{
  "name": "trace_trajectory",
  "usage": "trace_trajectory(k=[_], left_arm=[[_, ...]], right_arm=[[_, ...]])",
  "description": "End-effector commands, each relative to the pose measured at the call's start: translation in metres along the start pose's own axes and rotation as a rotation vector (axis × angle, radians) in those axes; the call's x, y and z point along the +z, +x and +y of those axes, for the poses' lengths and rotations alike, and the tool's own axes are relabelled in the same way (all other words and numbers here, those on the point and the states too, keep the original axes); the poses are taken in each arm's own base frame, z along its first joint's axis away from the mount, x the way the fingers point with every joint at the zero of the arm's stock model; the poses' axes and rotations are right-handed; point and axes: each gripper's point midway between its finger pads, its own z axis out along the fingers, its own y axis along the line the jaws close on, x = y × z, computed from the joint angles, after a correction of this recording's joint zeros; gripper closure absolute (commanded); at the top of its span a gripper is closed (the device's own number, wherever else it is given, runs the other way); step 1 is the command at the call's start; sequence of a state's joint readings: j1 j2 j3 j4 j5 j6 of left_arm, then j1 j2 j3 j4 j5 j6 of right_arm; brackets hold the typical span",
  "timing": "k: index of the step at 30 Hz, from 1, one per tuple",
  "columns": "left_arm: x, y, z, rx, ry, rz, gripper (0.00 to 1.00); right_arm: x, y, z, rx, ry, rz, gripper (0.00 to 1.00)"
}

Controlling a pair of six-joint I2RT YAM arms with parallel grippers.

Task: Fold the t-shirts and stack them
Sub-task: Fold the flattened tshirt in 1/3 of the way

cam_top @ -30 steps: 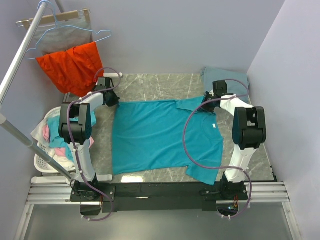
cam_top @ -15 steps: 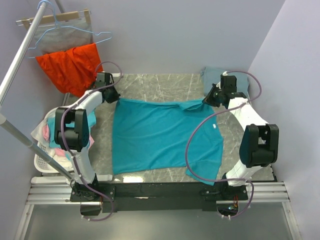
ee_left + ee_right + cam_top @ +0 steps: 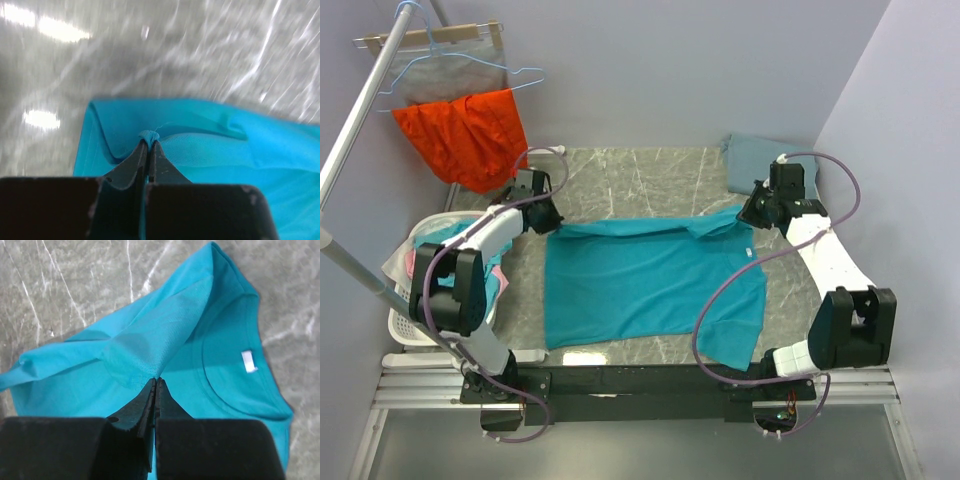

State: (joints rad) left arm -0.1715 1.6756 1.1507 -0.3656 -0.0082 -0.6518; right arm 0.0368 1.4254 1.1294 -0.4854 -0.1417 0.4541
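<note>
Now | left gripper [image 3: 149, 143] pinches teal t-shirt [image 3: 640, 285] at far edge | right gripper [image 3: 155, 382] pinches same edge | marble table [image 3: 640, 175] exposed beyond

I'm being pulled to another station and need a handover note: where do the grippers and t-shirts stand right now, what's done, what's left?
Left gripper: shut on the far left corner of the teal t-shirt.
Right gripper: shut on the same shirt's far edge, beside the collar.
The teal t-shirt is spread on the table, far edge pinched up.
Grey-blue t-shirt: at the table's far right corner, held by neither gripper; I cannot tell whether it is folded.
Done: far edge gripped at both ends.
Left: carry that edge toward the near one, finish the fold, stack both shirts.
</note>
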Motion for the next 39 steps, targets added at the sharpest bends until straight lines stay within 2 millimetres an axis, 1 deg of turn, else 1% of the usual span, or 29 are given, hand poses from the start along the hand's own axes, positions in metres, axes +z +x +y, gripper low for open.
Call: trace_trajectory(k=[1, 3, 4, 8, 12, 14, 15, 17, 18, 19, 20, 21, 22, 23, 24, 25, 27, 28, 29, 30, 31, 32, 33, 34, 35, 36, 37, 38, 39], left_arm=[[-0.022, 0.009, 0.005, -0.016, -0.007, -0.032, 0.99], [-0.028, 0.014, 0.010, -0.008, -0.007, -0.035, 0.99], [-0.030, 0.014, 0.013, -0.006, -0.024, -0.044, 0.99], [-0.037, 0.022, 0.027, -0.004, -0.065, -0.048, 0.99], [-0.034, 0.029, 0.034, -0.004, -0.082, -0.032, 0.99], [-0.030, 0.035, 0.036, -0.004, -0.087, -0.011, 0.99], [-0.028, 0.040, 0.038, -0.008, -0.095, 0.003, 0.98], [-0.026, 0.050, 0.043, -0.013, -0.100, 0.032, 0.88], [-0.026, 0.052, 0.046, -0.017, -0.118, 0.031, 0.84], [-0.028, 0.053, 0.048, -0.023, -0.125, 0.027, 0.65], [-0.029, 0.056, 0.051, -0.024, -0.137, 0.030, 0.57], [-0.032, 0.052, 0.055, -0.025, -0.162, 0.012, 0.52], [-0.039, 0.053, 0.059, -0.030, -0.182, 0.010, 0.47], [-0.044, 0.048, 0.059, -0.031, -0.192, -0.010, 0.43], [-0.049, 0.043, 0.059, -0.033, -0.198, -0.027, 0.40], [-0.059, 0.033, 0.057, -0.040, -0.199, -0.070, 0.36], [-0.069, 0.020, 0.048, -0.049, -0.166, -0.115, 0.32], [-0.075, 0.014, 0.040, -0.049, -0.126, -0.133, 0.30], [-0.078, 0.003, 0.029, -0.057, -0.089, -0.164, 0.29], [-0.080, -0.001, 0.022, -0.059, -0.058, -0.174, 0.28], [-0.083, -0.006, 0.008, -0.052, 0.004, -0.172, 0.27], [-0.083, -0.012, -0.006, -0.046, 0.065, -0.184, 0.26], [-0.082, -0.013, -0.016, -0.039, 0.111, -0.178, 0.25], [-0.075, -0.011, -0.025, -0.030, 0.143, -0.154, 0.25], [-0.073, -0.010, -0.042, -0.020, 0.225, -0.134, 0.26], [-0.067, -0.007, -0.048, -0.016, 0.249, -0.116, 0.26], [-0.053, 0.003, -0.051, -0.012, 0.250, -0.072, 0.26], [-0.046, 0.009, -0.056, -0.008, 0.267, -0.047, 0.27], [-0.039, 0.012, -0.062, -0.007, 0.291, -0.034, 0.27]], right_arm=[[-0.015, 0.011, -0.013, -0.009, 0.041, -0.004, 1.00], [-0.018, 0.016, -0.017, -0.011, 0.053, -0.008, 1.00], [-0.017, 0.023, -0.023, -0.011, 0.069, 0.010, 1.00], [-0.019, 0.042, -0.032, -0.010, 0.088, 0.050, 1.00], [-0.019, 0.069, -0.045, 0.003, 0.115, 0.097, 1.00], [-0.018, 0.073, -0.050, 0.012, 0.127, 0.098, 1.00], [-0.018, 0.079, -0.052, 0.015, 0.131, 0.113, 1.00], [-0.017, 0.083, -0.057, 0.019, 0.148, 0.111, 1.00], [-0.017, 0.086, -0.062, 0.018, 0.166, 0.106, 0.93], [-0.018, 0.084, -0.065, 0.016, 0.185, 0.100, 0.54], [-0.019, 0.081, -0.068, 0.014, 0.206, 0.090, 0.43], [-0.021, 0.075, -0.065, 0.010, 0.198, 0.074, 0.41], [-0.023, 0.070, -0.065, 0.005, 0.208, 0.053, 0.40], [-0.025, 0.065, -0.063, 0.006, 0.205, 0.036, 0.38], [-0.030, 0.053, -0.059, 0.001, 0.193, -0.004, 0.34], [-0.031, 0.046, -0.055, -0.006, 0.180, -0.030, 0.33], [-0.030, 0.032, -0.045, -0.019, 0.144, -0.061, 0.32], [-0.028, 0.028, -0.042, -0.023, 0.135, -0.062, 0.32], [-0.025, 0.023, -0.039, -0.032, 0.128, -0.066, 0.32], [-0.015, 0.021, -0.034, -0.032, 0.106, -0.047, 0.32], [-0.009, 0.019, -0.026, -0.034, 0.073, -0.043, 0.33], [0.002, 0.022, -0.024, -0.034, 0.059, -0.012, 0.34], [0.008, 0.019, -0.021, -0.028, 0.046, -0.009, 0.34], [0.014, 0.018, -0.013, -0.021, 0.005, 0.002, 0.34], [0.025, 0.022, -0.013, -0.011, 0.002, 0.038, 0.34], [0.030, 0.020, -0.006, 0.003, -0.023, 0.046, 0.34], [0.036, 0.019, 0.000, 0.016, -0.056, 0.048, 0.35], [0.047, 0.025, 0.000, 0.031, -0.063, 0.082, 0.35], [0.052, 0.026, 0.004, 0.043, -0.080, 0.096, 0.35]])
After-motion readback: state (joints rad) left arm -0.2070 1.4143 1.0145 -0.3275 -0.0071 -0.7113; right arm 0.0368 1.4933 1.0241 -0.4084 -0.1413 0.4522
